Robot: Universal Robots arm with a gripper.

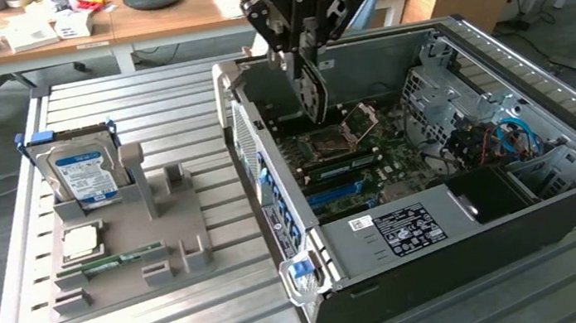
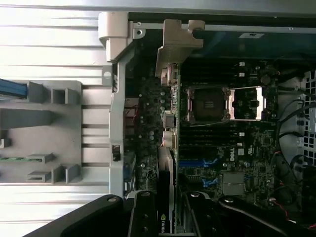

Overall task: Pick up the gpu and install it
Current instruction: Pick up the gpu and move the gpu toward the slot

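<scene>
My gripper (image 1: 303, 51) is shut on the gpu (image 1: 298, 89), a thin dark card that hangs upright from the fingers over the open computer case (image 1: 388, 240), above the motherboard's rear part. In the wrist view the gpu (image 2: 167, 148) appears edge-on with its metal bracket (image 2: 176, 42) at the far end. There the black fingers (image 2: 144, 217) clamp the card from both sides, with the gripper (image 2: 168, 219) centred on it. Beneath the card lie the motherboard (image 2: 222, 148) and its blue slots (image 2: 197, 163).
A grey parts holder (image 1: 152, 229) stands at the exterior view's left, carrying a silver hard drive (image 1: 82, 168), a green memory stick (image 1: 111, 260) and a square chip (image 1: 81, 239). Inside the case are the opened processor socket (image 1: 335, 134), cables (image 1: 486, 140) and a grey power supply (image 1: 488, 194).
</scene>
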